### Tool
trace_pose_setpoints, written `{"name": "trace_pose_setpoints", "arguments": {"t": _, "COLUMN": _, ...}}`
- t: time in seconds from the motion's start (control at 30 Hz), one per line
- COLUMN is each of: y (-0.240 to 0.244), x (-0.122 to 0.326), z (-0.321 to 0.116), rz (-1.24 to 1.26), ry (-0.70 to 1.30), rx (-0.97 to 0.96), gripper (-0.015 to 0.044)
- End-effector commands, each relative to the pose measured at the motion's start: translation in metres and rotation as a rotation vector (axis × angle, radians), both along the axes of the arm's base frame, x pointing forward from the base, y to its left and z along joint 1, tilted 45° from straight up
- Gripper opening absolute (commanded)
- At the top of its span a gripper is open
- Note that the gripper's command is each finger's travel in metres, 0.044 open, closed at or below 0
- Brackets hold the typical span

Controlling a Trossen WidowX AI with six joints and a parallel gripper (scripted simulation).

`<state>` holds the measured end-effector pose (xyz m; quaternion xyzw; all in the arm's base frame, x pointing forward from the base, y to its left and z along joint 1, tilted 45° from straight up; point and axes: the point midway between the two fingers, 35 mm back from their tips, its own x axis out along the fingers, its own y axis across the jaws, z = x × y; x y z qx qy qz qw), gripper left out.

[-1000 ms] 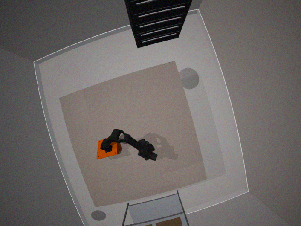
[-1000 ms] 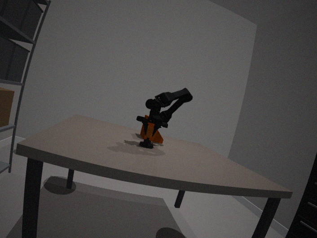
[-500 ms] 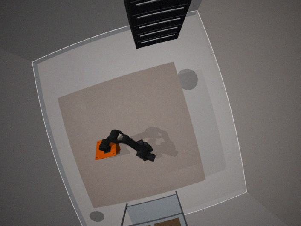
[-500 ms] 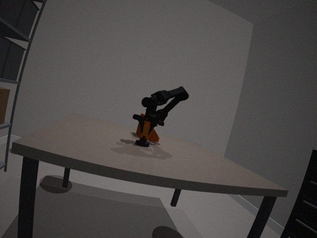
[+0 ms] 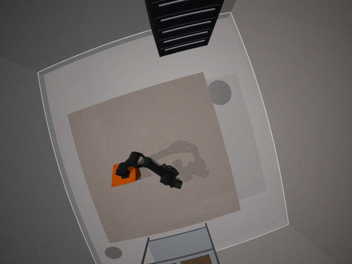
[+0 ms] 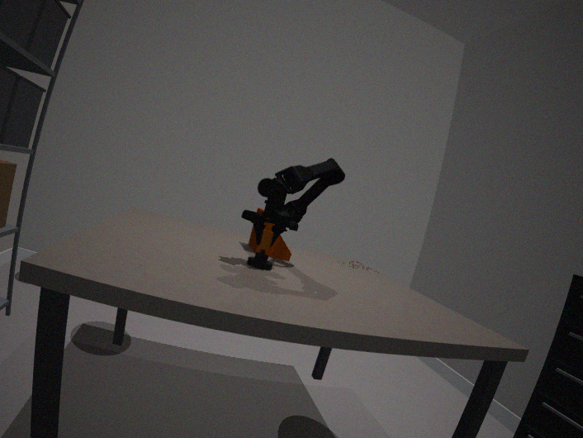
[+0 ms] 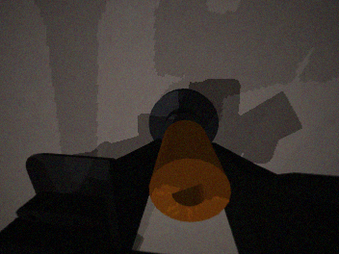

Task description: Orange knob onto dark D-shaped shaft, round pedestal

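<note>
The orange knob [image 6: 267, 235] [image 7: 188, 164] is upright between the fingers of my gripper [image 6: 266, 243] [image 7: 185, 145], which is shut on it. The wrist view shows a D-shaped recess in the knob's near end. The dark round pedestal [image 6: 259, 263] [image 7: 161, 112] stands on the table directly below the knob. In the exterior view, a short dark length of shaft shows between the knob's lower end and the pedestal, so the knob is not against the pedestal. Whether the shaft's tip is inside the hole cannot be told. In the top view the arm hides knob and pedestal.
The arm's orange base mount [image 5: 127, 181] [image 6: 282, 249] stands on the tabletop [image 5: 159, 113] [image 6: 155, 264] behind the pedestal. A black drawer cabinet [image 5: 184, 28] and a shelf rack [image 5: 181, 241] stand off the table. Arm shadows fall around the pedestal.
</note>
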<state>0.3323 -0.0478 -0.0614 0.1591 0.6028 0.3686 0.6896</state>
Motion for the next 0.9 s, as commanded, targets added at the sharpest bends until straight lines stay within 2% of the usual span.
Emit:
{"name": "trace_pose_setpoints", "arguments": {"t": 0.0, "y": -0.0008, "x": 0.0026, "z": 0.0020, "rz": 0.004, "ry": -0.009, "rx": -0.001, "gripper": 0.0000}}
{"name": "trace_pose_setpoints", "arguments": {"t": 0.87, "y": -0.0012, "x": 0.0000, "z": 0.0013, "rz": 0.004, "ry": -0.009, "rx": -0.001, "gripper": 0.0000}}
